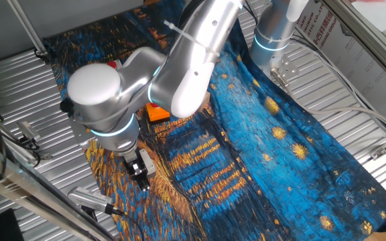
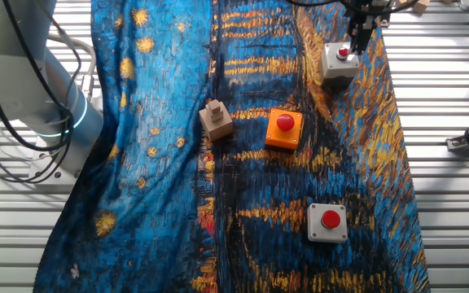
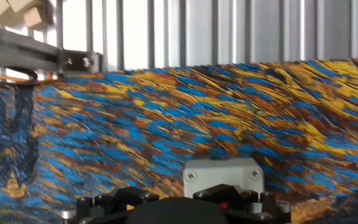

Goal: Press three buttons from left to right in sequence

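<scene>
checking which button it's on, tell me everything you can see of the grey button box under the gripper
The grey button box is a small square box with a light grey base, rounded corners and a round red push-button on top. It sits flat on the blue and orange painted cloth, farthest from the other grey box. The gripper hangs right over its red cap; contact cannot be told. The hand view shows corner screws.

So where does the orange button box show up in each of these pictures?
One fixed view: left of centre, orange box mostly hidden behind the arm.
The other fixed view: centre, right of the wooden block.
Hand view: not in it.
Shared landmark: the starry blue cloth.
</scene>
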Controlling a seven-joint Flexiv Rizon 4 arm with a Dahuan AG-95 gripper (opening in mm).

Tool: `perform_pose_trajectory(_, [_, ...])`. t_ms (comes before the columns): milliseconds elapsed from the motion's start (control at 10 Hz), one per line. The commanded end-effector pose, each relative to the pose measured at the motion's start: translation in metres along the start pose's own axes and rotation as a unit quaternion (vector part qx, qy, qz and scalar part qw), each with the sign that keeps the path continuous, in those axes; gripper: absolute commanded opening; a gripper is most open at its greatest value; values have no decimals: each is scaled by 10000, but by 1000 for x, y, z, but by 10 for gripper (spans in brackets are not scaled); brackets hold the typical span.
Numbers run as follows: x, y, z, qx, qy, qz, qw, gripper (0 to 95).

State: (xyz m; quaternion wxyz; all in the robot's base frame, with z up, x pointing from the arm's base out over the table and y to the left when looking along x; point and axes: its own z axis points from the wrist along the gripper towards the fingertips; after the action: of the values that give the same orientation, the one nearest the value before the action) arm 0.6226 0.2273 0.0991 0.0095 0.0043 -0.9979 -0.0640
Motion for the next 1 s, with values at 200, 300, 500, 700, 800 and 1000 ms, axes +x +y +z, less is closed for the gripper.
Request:
perform_pose_trajectory(200, [-1, 1, 1, -16, 47, 18, 10000, 950])
perform_pose_trajectory(300, [-1, 1, 1, -34, 57, 31, 10000, 950])
perform_pose_trajectory(500, [-1, 1, 1, -26, 63, 24, 10000, 950])
perform_pose_trajectory(700, [-1, 1, 1, -19, 80, 28, 10000, 950])
perform_pose_trajectory(800, [-1, 1, 1, -17, 77, 27, 10000, 950])
perform_pose_trajectory(1000, [-1, 1, 1, -27, 68, 22, 10000, 950])
